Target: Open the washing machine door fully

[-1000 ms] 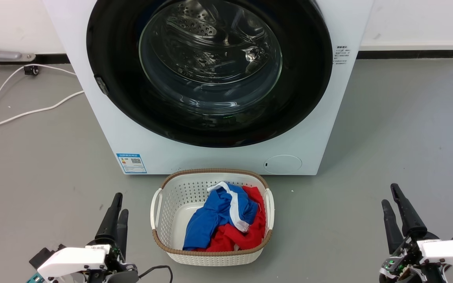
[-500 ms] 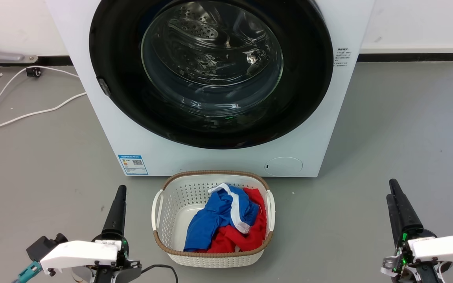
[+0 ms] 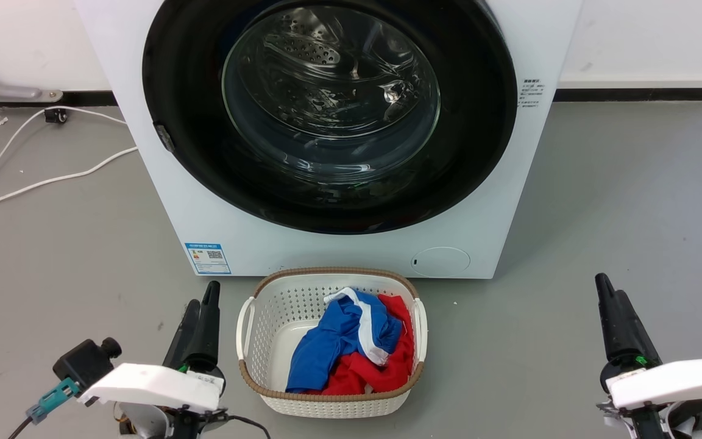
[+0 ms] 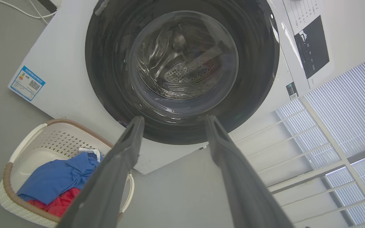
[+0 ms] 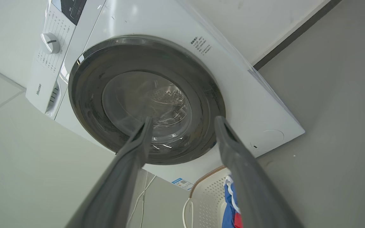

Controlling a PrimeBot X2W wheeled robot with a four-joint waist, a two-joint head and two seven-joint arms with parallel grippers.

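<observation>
We're at the approach step, no contact yet. The washing machine door (image 3: 205, 152) is shut, flush on the washing machine (image 3: 205, 225), far centre. Left hand (image 3: 202, 294) and right hand (image 3: 607, 286) are both spread and empty, well short of it. Next we'd probably reach the small catch (image 3: 164, 138) on the door's left edge and pull. The laundry basket (image 3: 333, 270) sits just in front of the machine, holding blue, red and white clothes (image 3: 339, 341).

Washing machine door (image 3: 205, 152): glossy black disc, clear glass centre, shut flush.
</observation>
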